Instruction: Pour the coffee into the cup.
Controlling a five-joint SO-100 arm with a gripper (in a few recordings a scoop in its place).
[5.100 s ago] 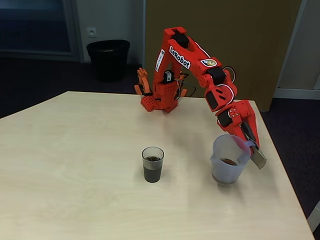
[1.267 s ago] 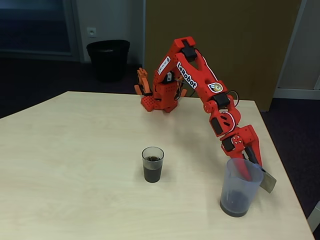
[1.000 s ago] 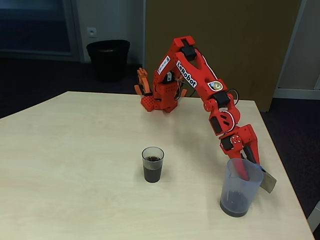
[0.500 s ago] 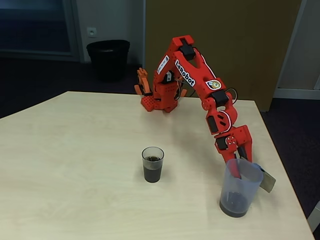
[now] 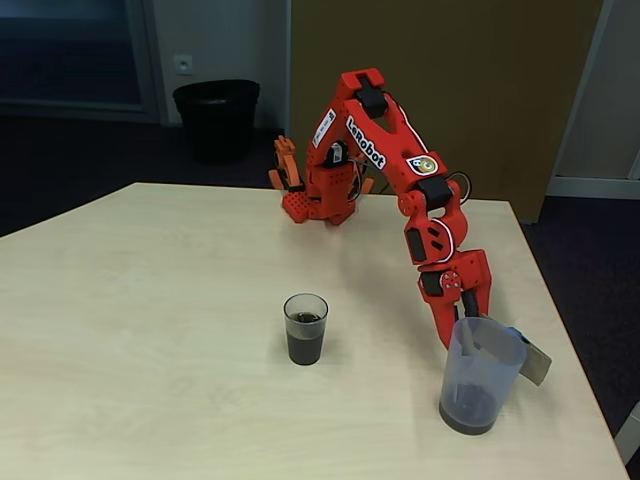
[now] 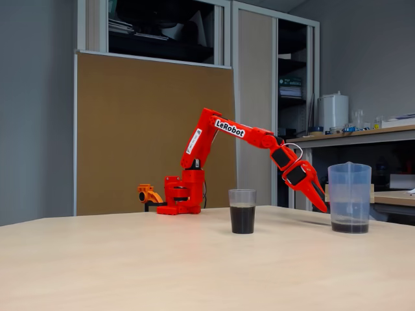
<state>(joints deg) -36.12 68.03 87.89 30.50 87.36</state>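
- Since five seconds ago, pitcher [image 5: 481, 376] moved nearer the front right corner of table [image 5: 150, 330] and set upright; gripper [image 5: 462, 328] now drawn back to the pitcher's left rim instead of clasping its handle side.
- Over the last half second, arm [image 5: 400, 170] swung a little further left, off the pitcher.
- Cup [image 5: 305, 328] unmoved throughout, standing mid-table, well apart from the pitcher.
- Coffee [image 5: 305, 347] fills roughly the lower half of the cup; a shallow dark layer also lies at the bottom of the pitcher.
- Gripper jaws: cannot tell whether wide or narrow from above, tips partly hidden behind the pitcher wall; from the side, gripper [image 6: 318, 197] reads as one slim red point aimed down at the table, just left of the pitcher [image 6: 349, 197], apparently holding nothing.
- Side view alone shows a small gap between gripper and pitcher, the cup [image 6: 242, 210] in profile with its dark fill [image 6: 242, 219], and shelves with a pale canister behind.
- Upper view alone shows the pitcher's grey handle tab sticking out to the right, a black bin [image 5: 216, 118] on the floor behind the table, and a wall socket.
- "LeRobot" printed in black on a white label along the arm, readable in both fixed views; a round badge sits lower on the arm, too small to read.
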